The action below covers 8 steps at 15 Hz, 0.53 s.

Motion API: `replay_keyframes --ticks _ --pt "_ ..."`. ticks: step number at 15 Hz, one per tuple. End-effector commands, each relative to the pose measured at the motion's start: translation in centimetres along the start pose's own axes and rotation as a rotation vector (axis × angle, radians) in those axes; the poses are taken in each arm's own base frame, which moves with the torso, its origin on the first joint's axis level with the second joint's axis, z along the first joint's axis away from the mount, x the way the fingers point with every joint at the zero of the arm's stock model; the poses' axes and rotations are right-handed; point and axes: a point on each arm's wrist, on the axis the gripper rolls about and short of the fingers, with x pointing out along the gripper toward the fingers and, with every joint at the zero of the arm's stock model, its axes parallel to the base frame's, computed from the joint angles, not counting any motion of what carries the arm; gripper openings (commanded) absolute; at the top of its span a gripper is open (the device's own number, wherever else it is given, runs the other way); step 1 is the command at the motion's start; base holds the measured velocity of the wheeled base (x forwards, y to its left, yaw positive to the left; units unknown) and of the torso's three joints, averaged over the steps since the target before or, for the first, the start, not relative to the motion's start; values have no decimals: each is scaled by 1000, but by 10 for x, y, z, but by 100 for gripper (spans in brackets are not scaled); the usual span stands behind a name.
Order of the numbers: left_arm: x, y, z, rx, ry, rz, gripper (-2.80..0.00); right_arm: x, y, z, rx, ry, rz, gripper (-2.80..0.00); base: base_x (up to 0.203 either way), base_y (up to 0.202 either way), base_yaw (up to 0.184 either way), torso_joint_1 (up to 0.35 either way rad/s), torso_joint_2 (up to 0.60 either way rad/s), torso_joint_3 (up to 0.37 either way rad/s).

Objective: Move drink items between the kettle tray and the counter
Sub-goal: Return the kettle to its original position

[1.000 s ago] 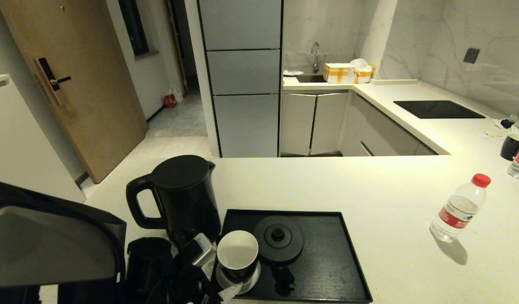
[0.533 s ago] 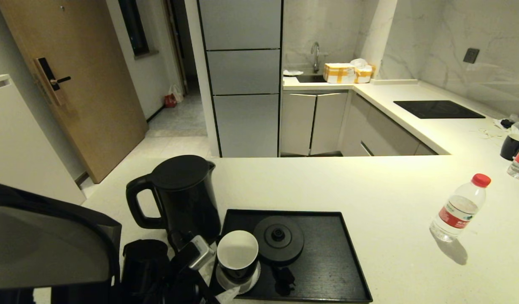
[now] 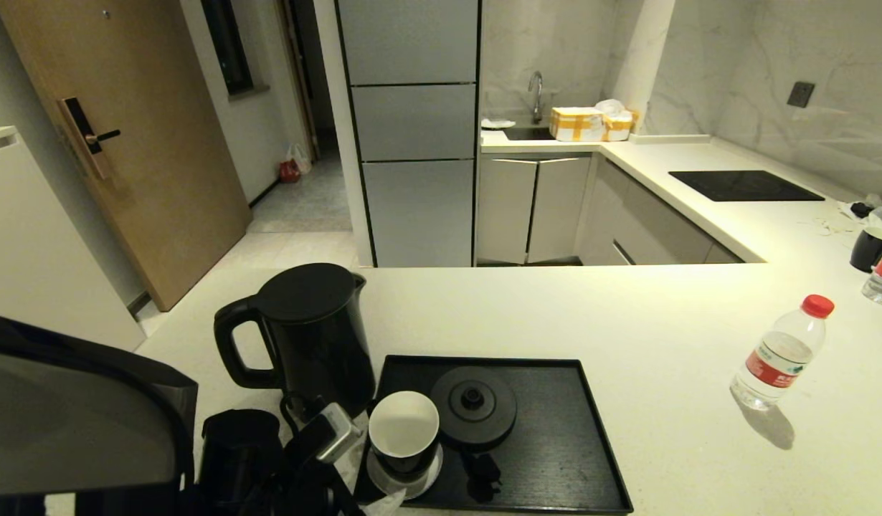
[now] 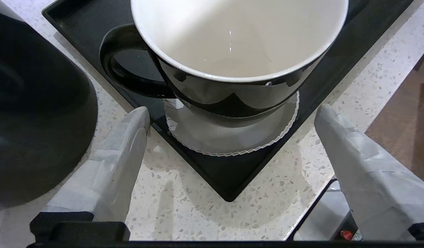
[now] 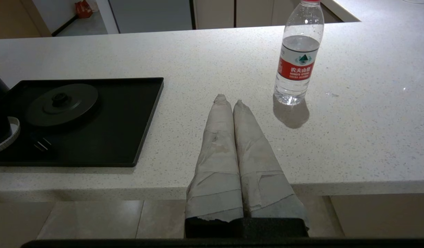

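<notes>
**At the tray's near-left corner: left gripper spread wide before the cup**

On the counter (image 3: 556, 315), just short of the kettle tray (image 3: 556, 459), hovering with the left gripper (image 4: 232, 113) spread wide, fingers (image 4: 122, 151) well apart and gripping nothing. Facing the small black cup (image 4: 232, 51), white inside, sitting upright on a white saucer (image 4: 232, 137) in the tray's near-left corner, handle pointing toward the kettle. Flanking the cup's width with both fingertips, yet stopping short of it, touching neither cup nor saucer. Standing just beside the tray's left edge on the counter: the tall black kettle (image 3: 305, 330), lid on, close to one finger. Lying on the tray beside the cup: the round kettle base (image 3: 473, 407).

Held level above the counter's front edge, the right gripper (image 5: 229, 101) with fingers pressed together, empty. Standing upright ahead of it and well apart from the tray, the water bottle (image 5: 298, 55) with red label.
</notes>
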Motion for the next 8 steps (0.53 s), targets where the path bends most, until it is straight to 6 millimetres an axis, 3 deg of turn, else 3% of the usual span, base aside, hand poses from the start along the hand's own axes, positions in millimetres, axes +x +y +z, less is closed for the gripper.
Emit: replay_keyframes --ticks 1,8 --pt "-7 -2 1 32 -5 1 0 0 0 -1 0 3 0 -280 0 0 0 0 0 0" --pt "-30 -6 10 46 -39 34 0 0 0 -1 0 3 0 -280 0 0 0 0 0 0"
